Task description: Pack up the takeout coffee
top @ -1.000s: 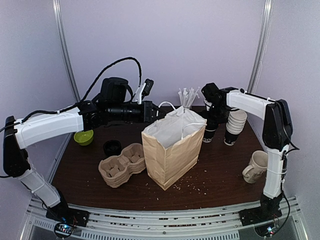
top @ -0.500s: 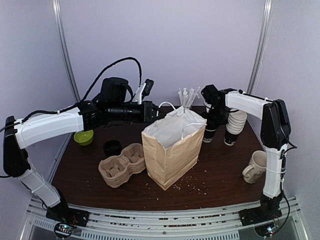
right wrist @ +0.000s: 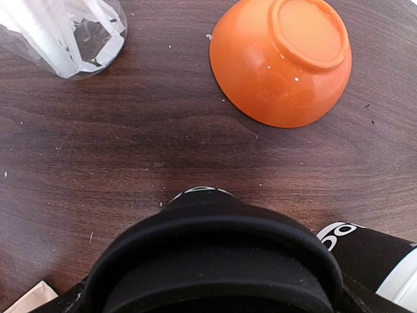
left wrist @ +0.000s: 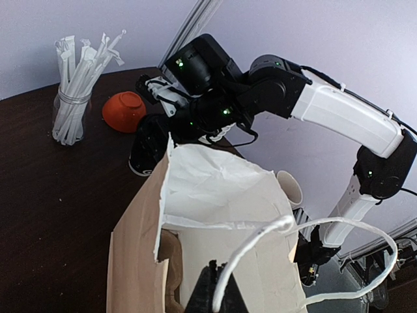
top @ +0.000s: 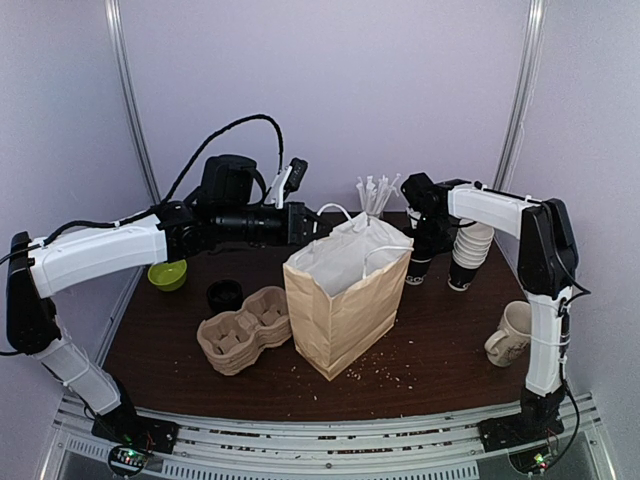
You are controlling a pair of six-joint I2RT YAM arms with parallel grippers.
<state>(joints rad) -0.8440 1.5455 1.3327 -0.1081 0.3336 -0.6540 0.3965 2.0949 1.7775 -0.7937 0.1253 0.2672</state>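
Coffee (top: pixel 419 266) grasp lining up on the bench (top: pixel 450 340), just behind the bag (top: pixel 340 300)
Right jaws stand wide astride the upright cup's top, not yet gripping; better to sink lower, centre on the wall under the lid, then squeeze gently; right arm (top: pixel 500 210) reaches inward, wrist pointing down; left jaws pinch the bag's handle (left wrist: pixel 260 241) shut.

Your dark brown wooden desk (top: pixel 450 330) has crumbs (top: pixel 385 372) along the front.
- Centre: open brown paper bag (top: pixel 340 300), upright.
- Left of it: moulded pulp cup carrier (top: pixel 243 330), low black round container (top: pixel 224 294) just behind, lime green bowl (top: pixel 167 274) farther back.
- Rear: glass jar of wrapped straws (top: pixel 375 197), upturned orange bowl (right wrist: pixel 280 62), lidded black paper cup (left wrist: pixel 146 153), stack of white paper cups (top: pixel 470 250).
- Right edge: cream ceramic mug (top: pixel 512 333).
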